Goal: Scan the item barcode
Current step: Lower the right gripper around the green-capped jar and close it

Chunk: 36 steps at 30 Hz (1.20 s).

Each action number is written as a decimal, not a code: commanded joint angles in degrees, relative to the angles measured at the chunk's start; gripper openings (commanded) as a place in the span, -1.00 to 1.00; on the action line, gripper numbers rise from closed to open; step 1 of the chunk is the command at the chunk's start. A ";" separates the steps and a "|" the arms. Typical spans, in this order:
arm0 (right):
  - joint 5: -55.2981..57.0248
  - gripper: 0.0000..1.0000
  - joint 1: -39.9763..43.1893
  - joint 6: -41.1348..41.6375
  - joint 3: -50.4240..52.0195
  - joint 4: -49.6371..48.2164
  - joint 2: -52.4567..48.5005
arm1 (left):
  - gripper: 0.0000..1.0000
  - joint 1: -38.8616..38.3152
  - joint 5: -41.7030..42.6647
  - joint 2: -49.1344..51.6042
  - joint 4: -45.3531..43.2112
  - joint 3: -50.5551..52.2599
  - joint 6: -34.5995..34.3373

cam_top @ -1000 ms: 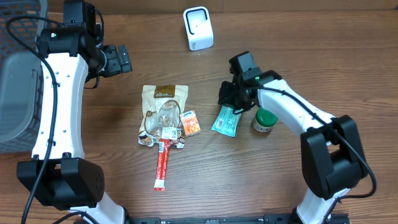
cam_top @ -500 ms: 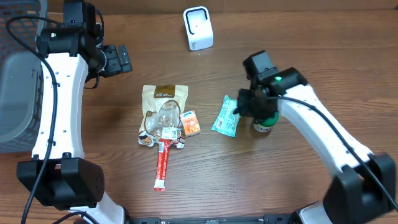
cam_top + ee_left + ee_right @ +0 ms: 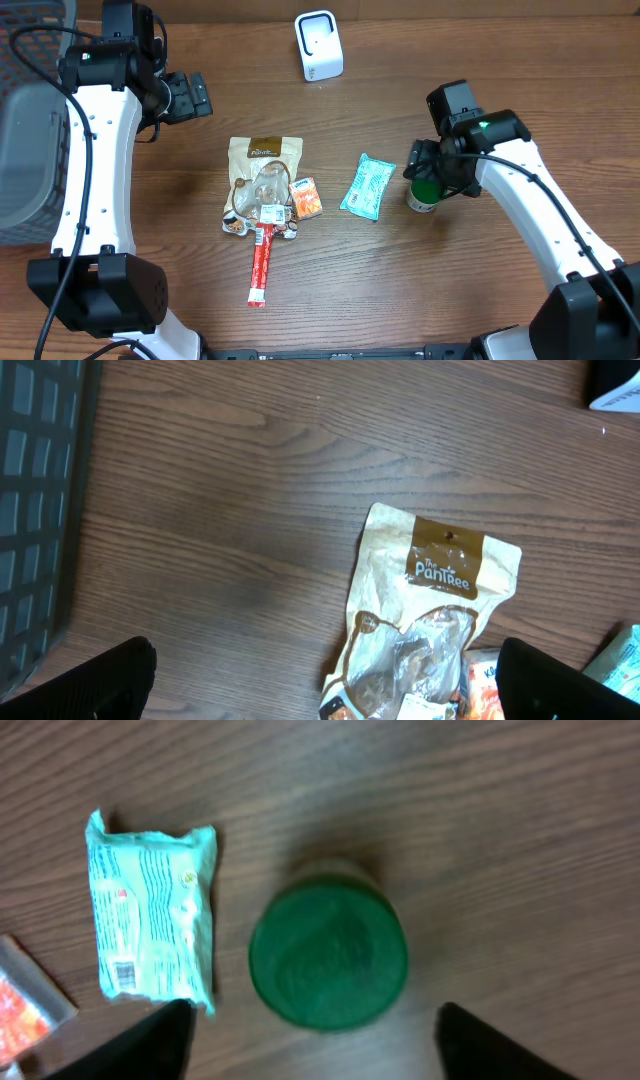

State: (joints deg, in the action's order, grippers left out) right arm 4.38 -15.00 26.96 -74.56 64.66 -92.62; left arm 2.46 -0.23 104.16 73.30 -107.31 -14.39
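The right gripper (image 3: 316, 1018) is wide open and holds nothing. It hangs over the green jar (image 3: 328, 956). The teal packet (image 3: 152, 915) lies flat on the table (image 3: 520, 810) just beside the jar, far from the white scanner (image 3: 319, 45).

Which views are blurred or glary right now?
Right wrist: soft, the round green jar lid and teal foil packet smeared. Left wrist: sharp, print on the tan paper pouch legible. Overhead: sharp, even light, slight glare on that pouch's clear window.
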 commanded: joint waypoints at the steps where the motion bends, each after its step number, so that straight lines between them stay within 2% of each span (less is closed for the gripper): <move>1: 0.74 0.86 -0.02 1.79 4.24 -3.28 -0.35 | 1.00 -0.24 0.04 -0.02 -0.02 -0.92 0.48; 4: 0.72 0.86 -0.02 1.75 6.75 -6.23 -0.94 | 1.00 -0.24 0.04 -0.02 -0.02 -0.92 0.48; 7: 0.66 0.47 -0.09 1.77 9.29 -8.59 -1.01 | 0.99 -0.24 0.04 -0.02 -0.02 -0.92 0.48; 10: 0.72 0.43 -0.09 1.75 10.38 -9.07 -1.01 | 1.00 -0.24 0.04 -0.02 -0.02 -0.92 0.48; 14: 1.68 0.27 -0.09 0.46 10.51 -9.51 -1.01 | 1.00 -0.24 0.04 -0.02 -0.02 -0.92 0.48; 22: 2.03 0.24 -0.13 -21.38 10.51 -11.30 -1.01 | 1.00 -0.24 0.04 -0.02 -0.04 -0.92 0.48; 26: 2.03 0.69 -0.13 -21.42 10.49 -12.83 -1.01 | 1.00 -0.24 0.04 -0.02 -0.02 -0.92 0.48; 27: 2.03 0.74 -0.13 -20.87 10.49 -13.11 -1.01 | 0.99 -0.24 0.04 -0.02 -0.02 -0.92 0.48; 34: 2.03 0.71 -0.13 -3.96 10.51 -12.70 -1.01 | 1.00 -0.24 0.04 -0.02 -0.02 -0.92 0.48; 36: 2.01 0.48 -0.15 -3.54 10.51 -12.55 -1.01 | 0.99 -0.24 0.04 -0.02 -0.02 -0.92 0.48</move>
State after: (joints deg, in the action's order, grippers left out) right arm 6.00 -15.03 18.24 -64.38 52.21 -93.45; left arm 2.46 -0.23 104.16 73.30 -107.31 -14.39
